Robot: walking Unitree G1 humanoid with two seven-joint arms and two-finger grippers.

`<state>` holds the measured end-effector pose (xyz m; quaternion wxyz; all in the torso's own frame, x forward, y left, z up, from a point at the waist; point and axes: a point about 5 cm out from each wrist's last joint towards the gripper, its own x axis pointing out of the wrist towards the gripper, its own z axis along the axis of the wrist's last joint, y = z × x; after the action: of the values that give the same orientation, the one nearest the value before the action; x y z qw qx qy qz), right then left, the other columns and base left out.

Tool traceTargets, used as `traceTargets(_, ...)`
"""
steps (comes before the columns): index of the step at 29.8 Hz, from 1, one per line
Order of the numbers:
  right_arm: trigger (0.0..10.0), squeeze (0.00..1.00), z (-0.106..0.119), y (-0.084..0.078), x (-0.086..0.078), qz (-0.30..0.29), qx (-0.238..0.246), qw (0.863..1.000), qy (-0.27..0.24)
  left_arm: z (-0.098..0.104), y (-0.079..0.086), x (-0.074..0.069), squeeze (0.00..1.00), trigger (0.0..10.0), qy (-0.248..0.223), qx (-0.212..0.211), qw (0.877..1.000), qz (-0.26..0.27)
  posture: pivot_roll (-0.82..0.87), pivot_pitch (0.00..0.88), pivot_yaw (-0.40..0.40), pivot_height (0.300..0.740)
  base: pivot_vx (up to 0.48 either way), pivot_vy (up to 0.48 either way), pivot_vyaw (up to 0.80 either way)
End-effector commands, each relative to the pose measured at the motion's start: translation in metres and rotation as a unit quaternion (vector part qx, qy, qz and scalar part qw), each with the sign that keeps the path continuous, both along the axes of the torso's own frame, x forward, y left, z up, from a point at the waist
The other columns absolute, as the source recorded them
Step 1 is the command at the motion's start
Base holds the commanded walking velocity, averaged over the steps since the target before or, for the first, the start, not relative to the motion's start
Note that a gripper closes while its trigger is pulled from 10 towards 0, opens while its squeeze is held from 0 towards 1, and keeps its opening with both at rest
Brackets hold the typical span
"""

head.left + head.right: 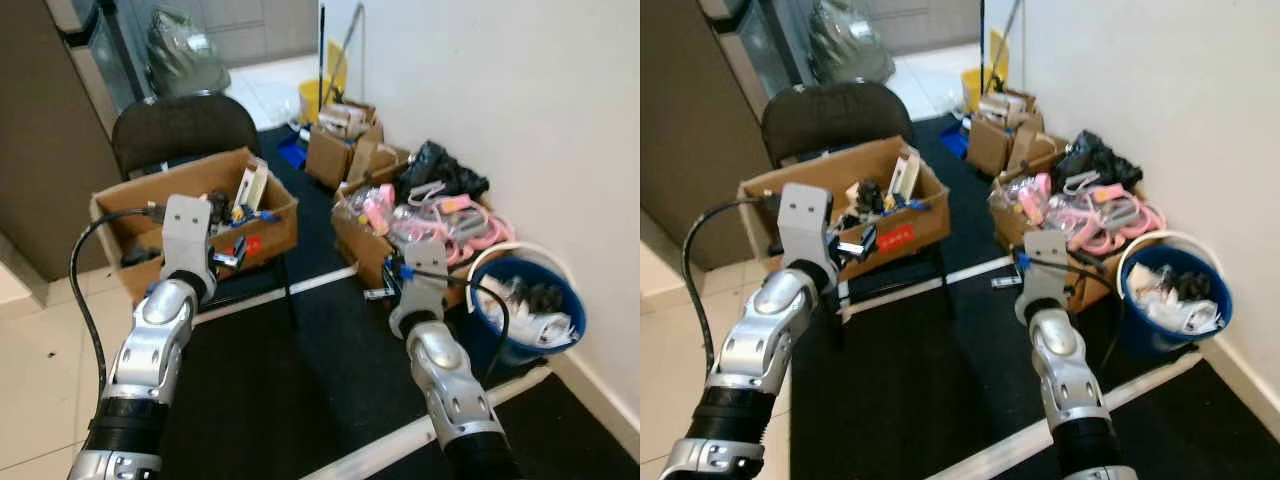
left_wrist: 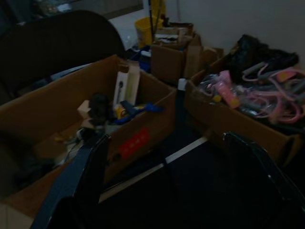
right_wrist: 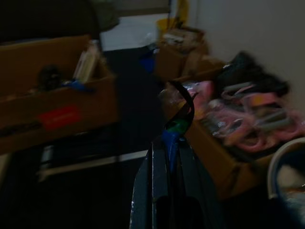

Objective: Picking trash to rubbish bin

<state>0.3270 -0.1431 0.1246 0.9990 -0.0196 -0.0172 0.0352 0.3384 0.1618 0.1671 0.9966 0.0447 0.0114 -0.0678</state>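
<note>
The rubbish bin is a blue bucket [image 1: 524, 318] with a white rim, standing by the wall at the right with white scraps inside. My right gripper [image 3: 171, 143] is just to the left of it, well above the black mat, shut on a small blue and green scrap of trash [image 3: 177, 125] with a black curl sticking up. My left gripper [image 2: 167, 140] is open with nothing between its fingers, held in front of a cardboard box [image 1: 270, 235] full of odds and ends on a black chair [image 1: 185, 125].
A low cardboard box [image 1: 368, 250] of pink and black items lies between my right gripper and the wall. Smaller boxes [image 1: 335, 150] and a yellow bucket [image 1: 312, 98] stand further back. A white strip [image 1: 300, 288] crosses the black mat. Pale tiles lie at the left.
</note>
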Motion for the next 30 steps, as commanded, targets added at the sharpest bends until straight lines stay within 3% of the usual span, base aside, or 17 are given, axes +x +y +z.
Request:
traceTargets(1,10.0,0.0,-0.002,0.007,0.0003,0.008,0.005,1.0,0.004,-0.0038,0.0066,-0.0014,0.0,10.0,0.008,0.002,1.0,0.013,0.02,0.102,0.047,0.74,0.27,0.0,0.0)
traceTargets(12,10.0,0.0,0.0011,0.0106,0.0016,0.022,0.003,1.0,-0.003,-0.0035,0.0058,-0.0014,0.0,10.0,0.007,0.001,1.0,0.013,0.02,0.098,0.043,0.74,0.271,0.0,0.0)
traceTargets(18,10.0,0.0,0.0032,0.0142,0.0019,0.031,0.006,0.999,-0.011,-0.0031,0.0071,-0.002,0.0,10.0,0.005,0.002,1.0,0.014,0.02,0.09,0.038,0.74,0.271,0.0,0.66)
traceTargets(23,10.0,0.0,0.0032,0.013,0.0029,0.027,0.022,0.999,-0.009,-0.0028,0.0092,-0.003,0.0,10.0,0.005,0.003,1.0,0.016,0.03,0.085,0.037,0.74,0.269,0.0,0.0)
traceTargets(30,10.0,0.0,0.0027,0.016,0.0041,0.038,-0.001,0.999,-0.008,-0.003,0.0096,-0.0034,0.0,10.0,0.004,0.005,1.0,0.015,0.03,0.073,0.034,0.74,0.27,0.0,0.0)
